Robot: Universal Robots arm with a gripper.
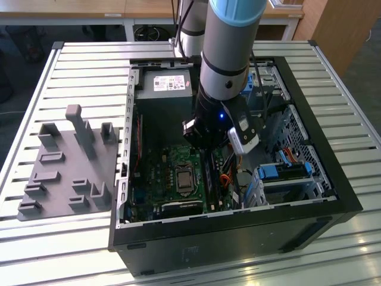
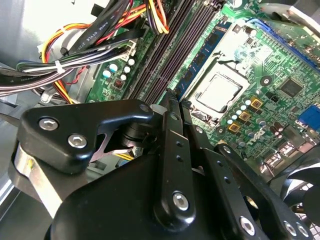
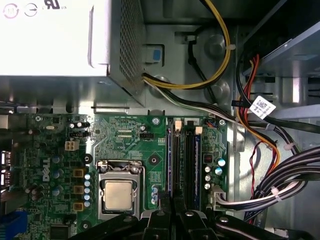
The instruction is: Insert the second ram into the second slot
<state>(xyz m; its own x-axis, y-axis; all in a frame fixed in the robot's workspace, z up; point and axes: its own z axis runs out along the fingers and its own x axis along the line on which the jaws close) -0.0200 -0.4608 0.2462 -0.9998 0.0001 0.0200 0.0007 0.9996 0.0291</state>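
Hovering w/ my tool (image 2: 176,104) shut at end of blue mem stick (image 2: 202,54) | prob stiff, light, fragile | best gripped by long edges

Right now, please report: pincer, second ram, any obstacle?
Over memory slots, pincer at one end of blue ram. Ram upright in slot nearest processor. Side cables clear of it.

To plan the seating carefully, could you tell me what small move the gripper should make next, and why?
Probably a short, straight push down. In the first wrist view the gripper sits over one end of the second ram, which stands on edge beside the CPU socket; whether it is fully seated cannot be told.
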